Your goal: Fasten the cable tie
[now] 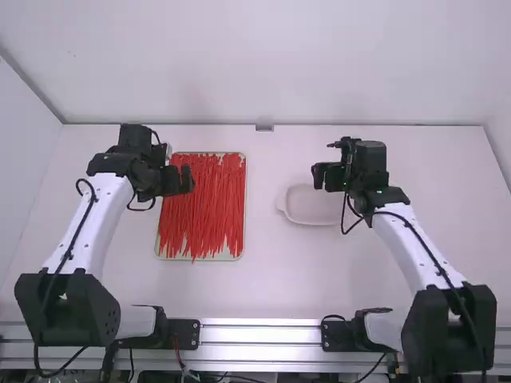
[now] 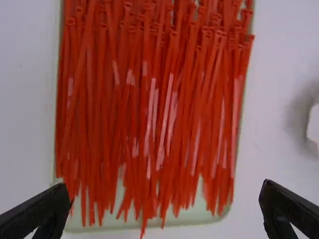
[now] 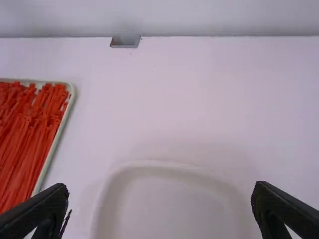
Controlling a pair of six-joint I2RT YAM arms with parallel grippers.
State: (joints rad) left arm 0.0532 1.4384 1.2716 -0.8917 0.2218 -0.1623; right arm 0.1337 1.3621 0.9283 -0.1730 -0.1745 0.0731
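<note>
Above left-side tray (image 2: 199,217), left gripper (image 1: 185,179) gapes — cable ties (image 1: 204,207) look light, springy, slick; pinch mid-strap. Right gripper (image 1: 321,177) gapes too.

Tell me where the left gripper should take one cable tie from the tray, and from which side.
Probably the thin tail tips, which splay apart at the tray's near rim. The cable ties lie flat and packed, so bring the open left gripper straight down, fingers closing across one tail.

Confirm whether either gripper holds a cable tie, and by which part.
Neither holds anything: left gripper open over the cable ties, right gripper open near the white dish.
</note>
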